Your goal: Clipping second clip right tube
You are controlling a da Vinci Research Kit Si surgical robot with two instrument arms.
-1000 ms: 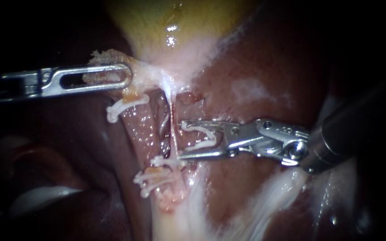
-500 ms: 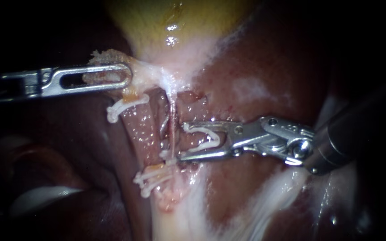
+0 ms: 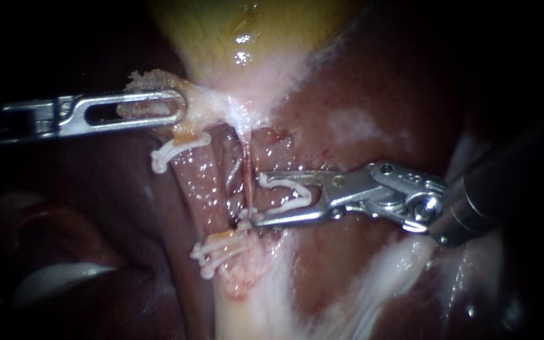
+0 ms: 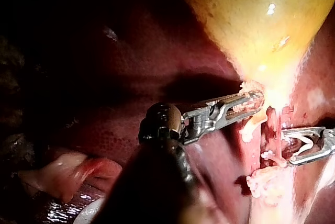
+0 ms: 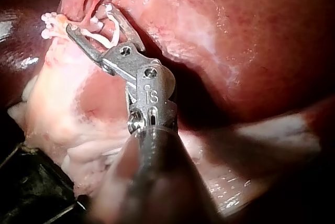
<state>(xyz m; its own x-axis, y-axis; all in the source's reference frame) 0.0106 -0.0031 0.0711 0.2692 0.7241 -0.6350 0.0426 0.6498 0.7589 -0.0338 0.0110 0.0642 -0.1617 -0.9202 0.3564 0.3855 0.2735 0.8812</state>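
Beneath everything we see the dark red liver — on it lie the yellow gallbladder, tapering into whitish tissue, and the glistening tubes running from its neck.

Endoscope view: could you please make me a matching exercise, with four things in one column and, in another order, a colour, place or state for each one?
Things
1. left instrument
2. right instrument
3. gallbladder
4. lowest closed clip

Colour, place or state
A. yellow and glistening
B. jaws wide apart, gripping an unclosed white clip
C. lies just below the right instrument's lower jaw
D. jaws shut on pale tissue

Right pairs: 1-D, 2-B, 3-A, 4-C.
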